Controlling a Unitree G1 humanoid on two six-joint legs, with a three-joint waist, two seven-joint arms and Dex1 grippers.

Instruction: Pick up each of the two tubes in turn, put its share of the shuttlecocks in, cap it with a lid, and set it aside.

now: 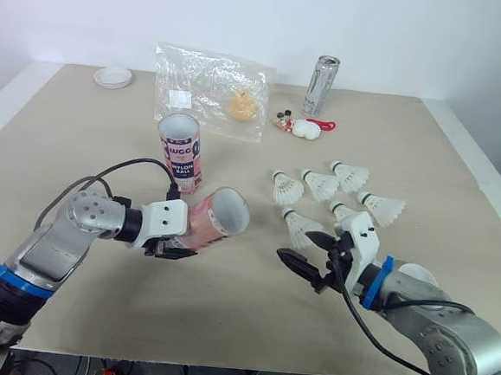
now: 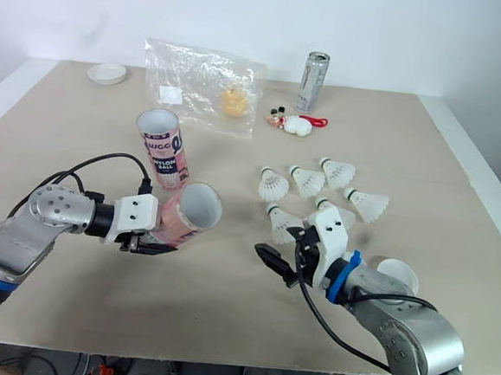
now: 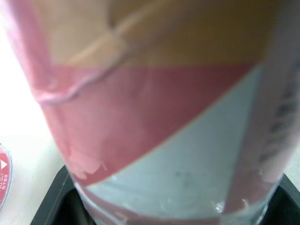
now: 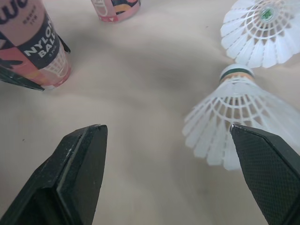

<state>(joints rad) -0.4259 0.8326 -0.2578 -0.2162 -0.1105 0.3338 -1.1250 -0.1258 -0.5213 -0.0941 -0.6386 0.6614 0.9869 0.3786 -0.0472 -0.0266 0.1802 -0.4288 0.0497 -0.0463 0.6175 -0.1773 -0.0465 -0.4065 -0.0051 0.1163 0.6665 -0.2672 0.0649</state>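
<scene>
My left gripper (image 1: 175, 244) is shut on a pink tube (image 1: 217, 218), gripped near its base and held tilted just above the table with its open mouth facing right. The tube's pink and pale wall (image 3: 164, 117) fills the space between the left fingers (image 3: 58, 197). A second pink tube (image 1: 179, 151) stands upright just behind it. Several white shuttlecocks (image 1: 320, 186) lie at the right centre. My right gripper (image 1: 308, 253) is open and empty, low over the table, with the nearest shuttlecock (image 4: 229, 117) close to its right finger (image 4: 267, 164).
A clear plastic bag (image 1: 210, 89), a drink can (image 1: 321, 86) and a small toy (image 1: 303, 126) sit at the back. One white lid (image 1: 113, 77) lies at the far left corner, another (image 1: 417, 274) by my right arm. The table's front edge (image 1: 220, 359) is near.
</scene>
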